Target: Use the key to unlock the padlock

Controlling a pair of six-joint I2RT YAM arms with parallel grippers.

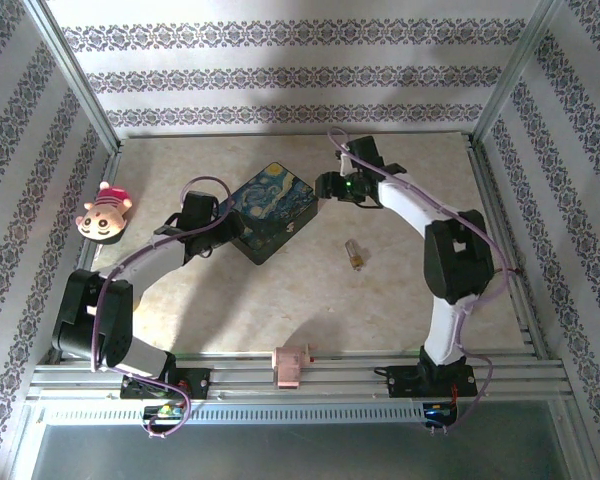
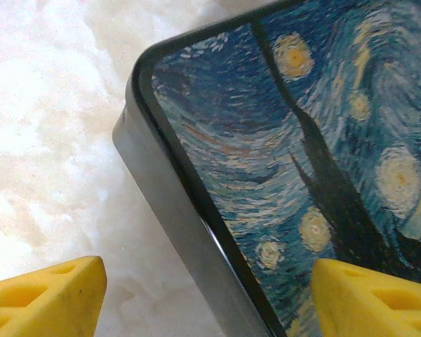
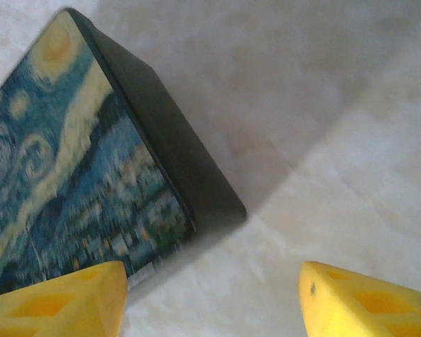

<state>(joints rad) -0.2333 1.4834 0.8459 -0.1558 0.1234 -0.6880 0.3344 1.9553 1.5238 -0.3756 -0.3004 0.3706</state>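
Straddling the left edge of the painted box (image 2: 302,140), the left gripper (image 2: 207,298) has its yellow fingers (image 2: 42,298) wide apart, clamping nothing. The right gripper (image 3: 210,298) stands open too, beside the box's right corner. The padlock (image 1: 354,254) lies on the table (image 1: 280,310), right of the box and apart from it.

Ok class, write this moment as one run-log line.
left fingers open over edge of painted box | right fingers open beside its corner | padlock lying on table, ungripped
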